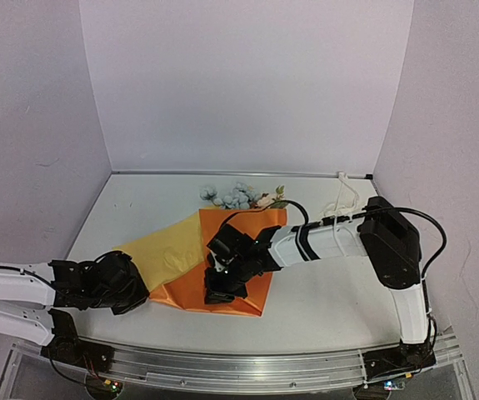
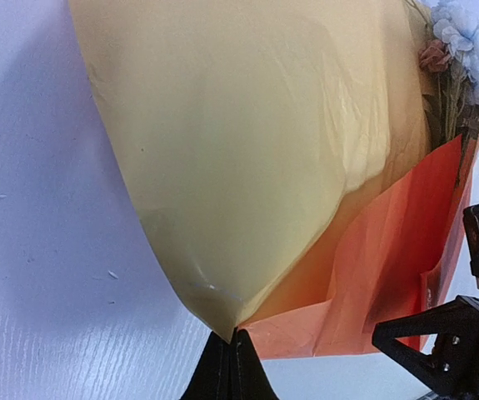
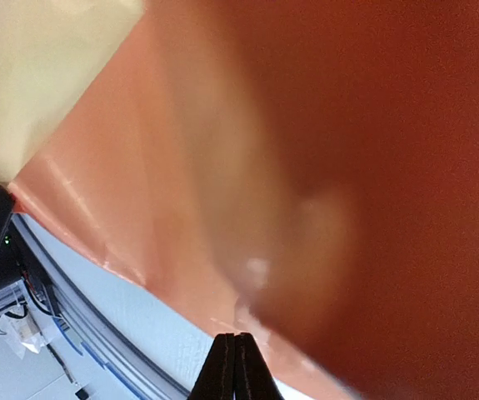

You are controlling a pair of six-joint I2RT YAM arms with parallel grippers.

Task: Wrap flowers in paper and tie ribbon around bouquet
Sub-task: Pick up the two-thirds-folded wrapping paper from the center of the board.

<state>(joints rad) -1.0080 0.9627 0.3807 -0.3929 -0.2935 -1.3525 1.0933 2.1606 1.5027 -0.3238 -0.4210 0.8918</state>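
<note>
Left gripper (image 2: 231, 343) sits at the paper's (image 1: 177, 250) near-left corner, jaws closed hard on the tip of that corner. You have the flap lifted there, with its yellow face showing and bellying toward the paper's middle.

Right gripper (image 1: 221, 287) is over the paper's orange half, close to its near edge. Its jaws are closed, tips together. From its wrist view the orange sheet fills the frame just above the tips; you cannot tell whether any paper is pinched or whether it only presses down.

Flowers (image 1: 235, 197) are at the paper's far edge, blooms poking out past it. The left wrist view shows the stems running down behind an orange fold, so the bunch is lying inside the sheet.

Ribbon (image 1: 345, 190) looks like the pale curling strip well beyond the paper's far-right corner, apart from both grippers.

Progress, as a judgement:
- Flowers are laid on the paper: done.
- The wrap is early. One side is gripped for folding and no cone is formed.
- Left to do: bring the yellow flap across the stems, close the other side, and pinch the middle.
- The ribbon is untouched, so all the tying remains.
</note>
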